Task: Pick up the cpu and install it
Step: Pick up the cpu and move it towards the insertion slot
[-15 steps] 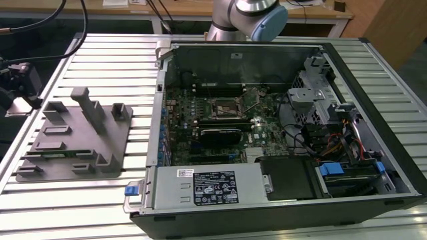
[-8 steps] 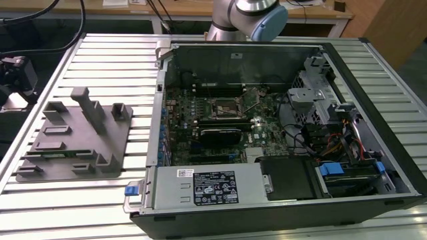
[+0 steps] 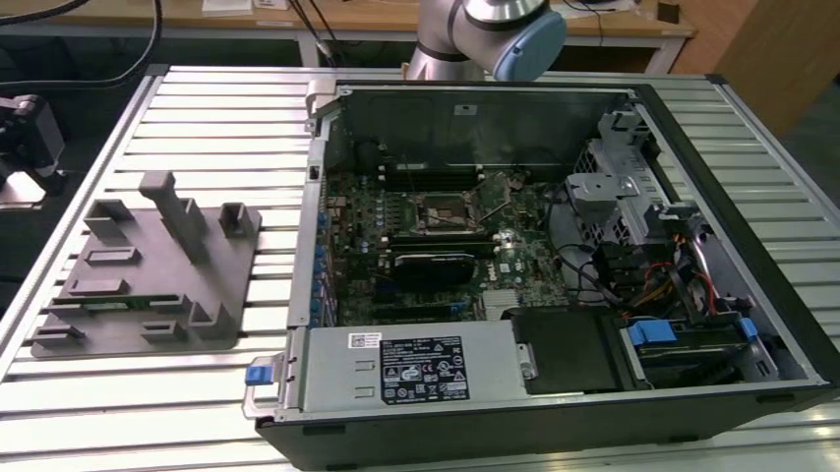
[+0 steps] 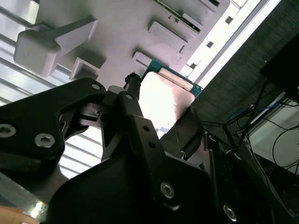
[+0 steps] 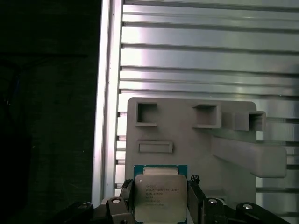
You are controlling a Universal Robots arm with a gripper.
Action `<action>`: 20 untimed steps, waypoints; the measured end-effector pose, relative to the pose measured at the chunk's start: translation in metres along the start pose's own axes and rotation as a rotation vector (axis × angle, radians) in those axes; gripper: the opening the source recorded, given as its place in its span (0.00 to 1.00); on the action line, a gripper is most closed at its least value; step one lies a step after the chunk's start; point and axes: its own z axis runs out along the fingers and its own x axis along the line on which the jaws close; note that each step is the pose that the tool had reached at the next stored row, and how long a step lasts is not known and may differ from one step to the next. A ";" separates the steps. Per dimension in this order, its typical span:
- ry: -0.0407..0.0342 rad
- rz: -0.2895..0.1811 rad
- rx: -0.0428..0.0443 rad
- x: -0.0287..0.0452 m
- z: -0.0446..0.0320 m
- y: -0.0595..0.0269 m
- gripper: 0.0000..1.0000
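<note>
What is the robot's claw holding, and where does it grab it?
The small flat square silvery-grey cpu chip, pinched by the gripper on two opposite side edges.

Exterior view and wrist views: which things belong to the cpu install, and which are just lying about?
Job in hand: the cpu, held in the gripper; socket on the motherboard; computer case.

Just lying about: grey fixture block; power supply; cables; slatted table.

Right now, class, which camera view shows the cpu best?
The first wrist view: the cpu faces the camera squarely, metal top plain, held in the end effector. The second wrist view shows it obliquely, glare-washed, partly behind the end effector.
</note>
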 end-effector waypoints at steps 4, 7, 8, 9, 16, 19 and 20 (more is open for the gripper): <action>0.0000 0.000 0.0000 -0.0001 -0.0073 0.0005 0.54; -0.0001 0.000 -0.0001 -0.0002 -0.0124 0.0008 0.54; 0.0000 0.000 0.0000 -0.0002 -0.0141 0.0009 0.54; 0.0000 0.000 0.0000 -0.0002 -0.0157 0.0010 0.54; 0.0000 0.000 0.0000 -0.0004 -0.0279 0.0018 0.54; 0.0000 0.000 0.0000 -0.0005 -0.0335 0.0022 0.54; -0.0001 0.000 0.0000 -0.0006 -0.0352 0.0023 0.54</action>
